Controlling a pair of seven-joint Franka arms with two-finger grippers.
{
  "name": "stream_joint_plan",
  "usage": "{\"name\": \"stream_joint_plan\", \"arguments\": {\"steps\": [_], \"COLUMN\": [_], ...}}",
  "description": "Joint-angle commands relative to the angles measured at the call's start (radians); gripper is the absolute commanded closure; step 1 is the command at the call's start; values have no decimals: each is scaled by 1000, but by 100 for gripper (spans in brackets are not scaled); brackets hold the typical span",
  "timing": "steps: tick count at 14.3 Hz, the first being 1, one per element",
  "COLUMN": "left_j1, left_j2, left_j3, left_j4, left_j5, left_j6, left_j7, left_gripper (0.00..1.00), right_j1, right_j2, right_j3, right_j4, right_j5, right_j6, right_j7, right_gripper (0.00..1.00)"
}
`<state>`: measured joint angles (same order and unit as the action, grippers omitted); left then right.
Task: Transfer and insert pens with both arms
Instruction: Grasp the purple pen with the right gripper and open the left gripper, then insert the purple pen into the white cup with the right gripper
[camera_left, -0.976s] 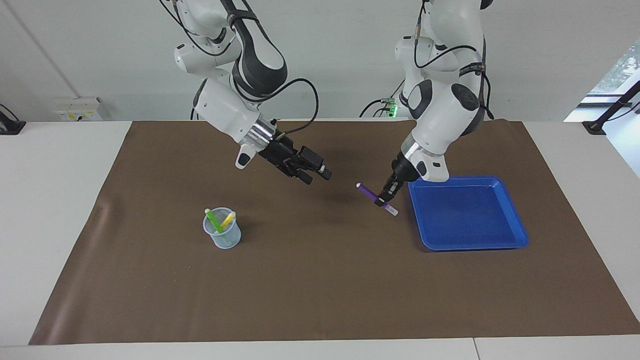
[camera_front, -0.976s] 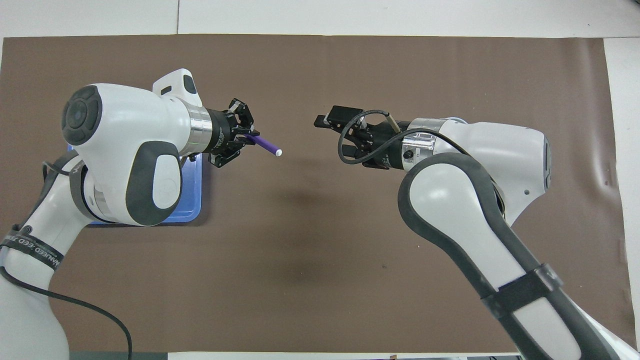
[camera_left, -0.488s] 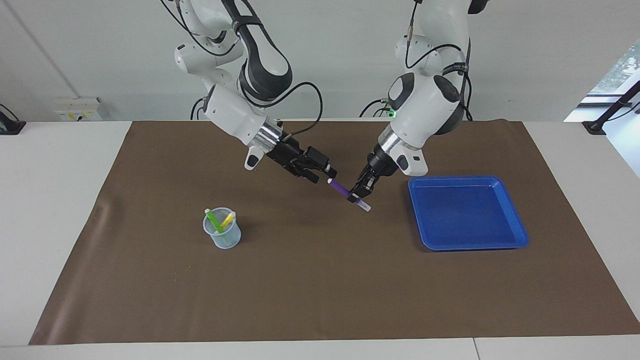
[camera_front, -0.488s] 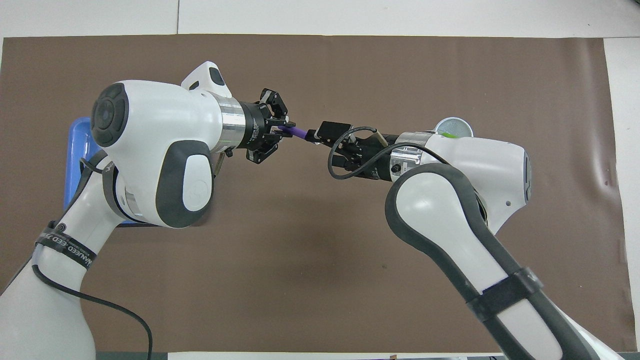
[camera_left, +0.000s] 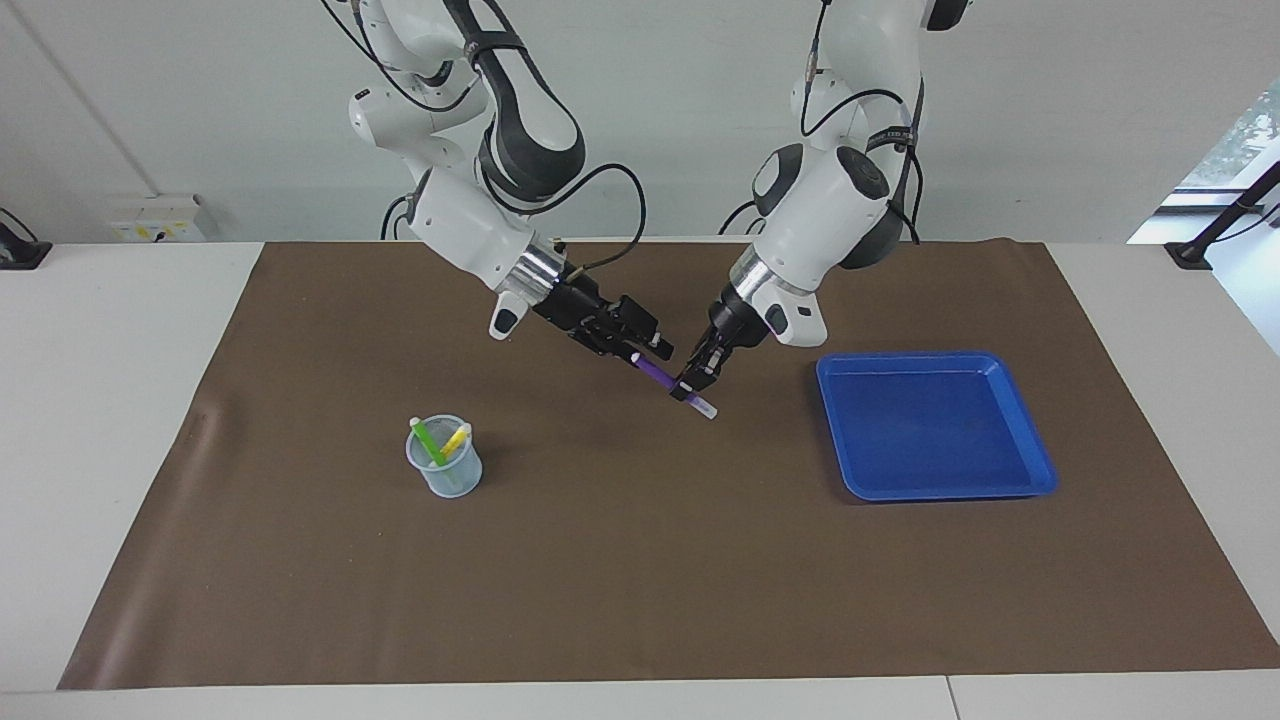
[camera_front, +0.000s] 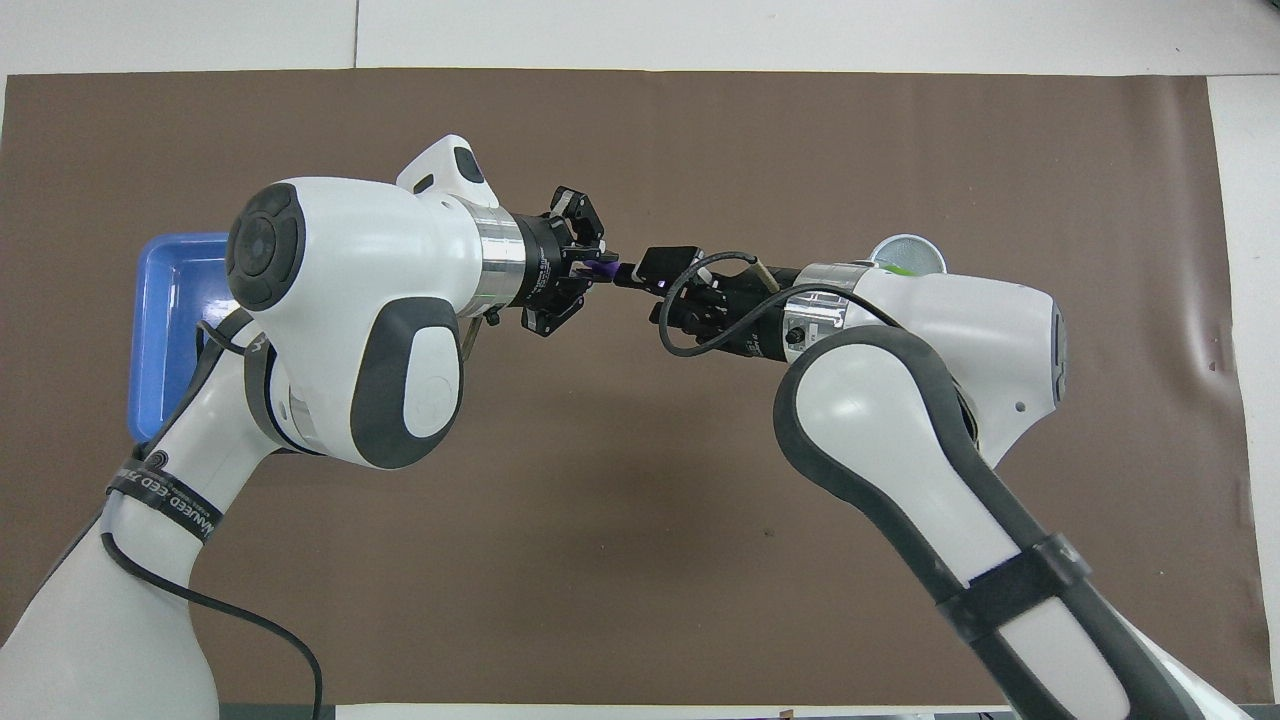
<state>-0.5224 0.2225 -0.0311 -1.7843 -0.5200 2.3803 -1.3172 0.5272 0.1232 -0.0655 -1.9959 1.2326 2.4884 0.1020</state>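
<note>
My left gripper (camera_left: 690, 388) (camera_front: 590, 270) is shut on the purple pen (camera_left: 660, 374) (camera_front: 603, 270) and holds it slanted in the air over the middle of the brown mat. The grip sits near the pen's lower, pale end. The pen's upper end reaches into my right gripper (camera_left: 645, 352) (camera_front: 640, 275), which meets it from the other arm's end. The green pen (camera_left: 428, 441) and the yellow pen (camera_left: 455, 440) stand in a clear cup (camera_left: 444, 470) toward the right arm's end of the table. In the overhead view the right arm partly hides this cup (camera_front: 907, 255).
A blue tray (camera_left: 935, 425) (camera_front: 165, 320) with nothing in it lies on the mat toward the left arm's end. The brown mat (camera_left: 640, 580) covers most of the white table.
The left gripper carried the purple pen away from the tray's edge toward the mat's middle. The right gripper came to meet it, and the pen's upper end now sits at the right gripper.
</note>
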Motion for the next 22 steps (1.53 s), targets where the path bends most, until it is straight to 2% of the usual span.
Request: {"name": "stream_joint_plan", "arguments": {"steps": [1,2,5,6,7,8,11,15,16,17,20,21,22], "left_j1": [-17,-18,-18,-18,-18,-18,-19,-28,-28,-31,-24,-18,-14], "left_j2": [9,8,8,8,8,8,8,6,6,6,6,3,0], "left_j3": [14,14,14,14,14,14,14,16,16,17,19,20,23], "left_j4": [6,6,6,6,6,6,3,0,0,0,-4,-7,-12], "left_j5": [-15,-15,-15,-15,-15,-15,-15,-15,-12,-3,6,17,50], "left_j6": [-1,-3,-6,-4,-6,-4,-4,-6,-4,-6,-12,-38,-61], "left_j7": [-7,-7,-7,-7,-7,-7,-7,3,9,16,125,180,244], "left_gripper": [100,100,100,100,100,100,100,100,55,1,0,0,0], "right_j1": [-16,-18,-18,-18,-18,-21,-50,-55,-55,-55,-67,-108,-152], "right_j2": [-22,-22,-22,-22,-22,-23,-27,-27,-27,-27,-22,-16,-7], "right_j3": [4,4,4,4,4,4,4,4,4,4,-4,-5,-4], "right_j4": [-20,-20,-20,-20,-20,-20,-18,-18,-18,-18,9,38,86], "right_j5": [24,24,24,24,24,24,24,25,24,24,-4,-77,-219], "right_j6": [1,1,1,0,-2,-11,-57,-60,-60,-60,-106,-171,-253], "right_j7": [-21,-21,-21,-21,-21,-21,-22,-22,-21,-21,-27,-27,-25], "right_gripper": [41,45,48,55,72,100,100,100,100,100,100,100,100]}}
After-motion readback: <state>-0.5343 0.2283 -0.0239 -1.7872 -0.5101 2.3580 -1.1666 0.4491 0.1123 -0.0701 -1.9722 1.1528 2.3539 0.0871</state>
